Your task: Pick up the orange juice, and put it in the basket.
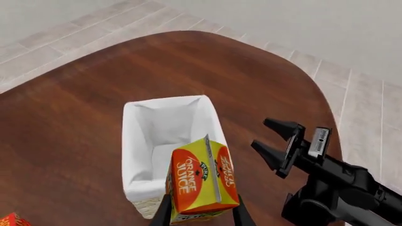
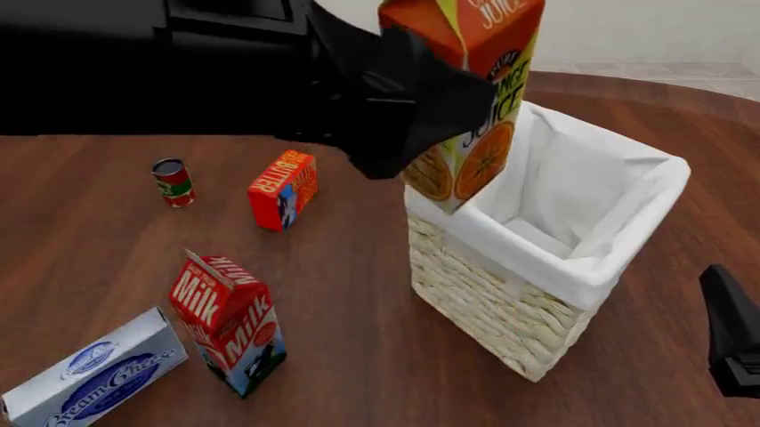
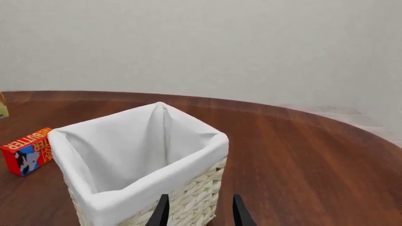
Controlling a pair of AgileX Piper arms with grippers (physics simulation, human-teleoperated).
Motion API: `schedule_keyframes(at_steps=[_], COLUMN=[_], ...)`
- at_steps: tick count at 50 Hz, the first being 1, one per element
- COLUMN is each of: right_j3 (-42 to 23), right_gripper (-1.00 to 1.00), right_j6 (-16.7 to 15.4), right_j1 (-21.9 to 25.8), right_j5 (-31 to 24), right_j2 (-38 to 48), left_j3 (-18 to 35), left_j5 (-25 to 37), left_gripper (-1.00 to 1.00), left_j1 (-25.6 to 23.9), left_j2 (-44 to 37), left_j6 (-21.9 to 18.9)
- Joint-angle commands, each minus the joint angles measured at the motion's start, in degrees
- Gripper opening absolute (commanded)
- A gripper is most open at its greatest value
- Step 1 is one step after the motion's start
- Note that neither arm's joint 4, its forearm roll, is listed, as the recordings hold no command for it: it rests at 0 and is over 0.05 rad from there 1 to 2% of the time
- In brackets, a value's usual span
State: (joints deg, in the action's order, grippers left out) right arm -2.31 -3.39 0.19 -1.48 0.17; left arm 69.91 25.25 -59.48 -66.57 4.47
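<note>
My left gripper [image 1: 201,215] is shut on the orange juice [image 1: 201,181], an orange and yellow gable-top carton. In the front view the orange juice [image 2: 481,107] hangs tilted in the air, over the near left corner of the basket [image 2: 522,258]. The basket is pale wicker with a white cloth liner and nothing shows inside it; it also shows in the left wrist view [image 1: 135,146] and the right wrist view [image 3: 157,176]. My right gripper [image 3: 199,214] is open and holds nothing, low beside the basket's right side; it also shows in the left wrist view [image 1: 262,134].
On the brown table left of the basket are a red Milk carton [image 2: 226,325], an orange-red Butter box [image 2: 283,189], a small can [image 2: 173,181] and a white and blue cream cheese box [image 2: 89,369]. The left arm fills the upper left of the front view.
</note>
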Motion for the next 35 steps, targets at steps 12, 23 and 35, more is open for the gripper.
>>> schedule_keyframes(at_steps=[12,23,35], right_j3=[-0.33,0.04,-0.22], right_gripper=[1.00,1.00,1.00], right_j6=[-0.08,-0.11,-0.02], right_j1=[0.09,0.52,0.54], right_j5=[-0.37,-0.20,-0.50], right_j2=[0.00,0.06,0.07], left_j3=[11.18,16.47,19.91], left_j5=[-1.47,-0.92,-1.15], left_gripper=[-1.00,-1.00,-1.00], left_j1=[2.27,2.59,1.70], left_j2=[-12.86,-19.32,-25.11], left_j6=[1.68,-0.44,-1.85])
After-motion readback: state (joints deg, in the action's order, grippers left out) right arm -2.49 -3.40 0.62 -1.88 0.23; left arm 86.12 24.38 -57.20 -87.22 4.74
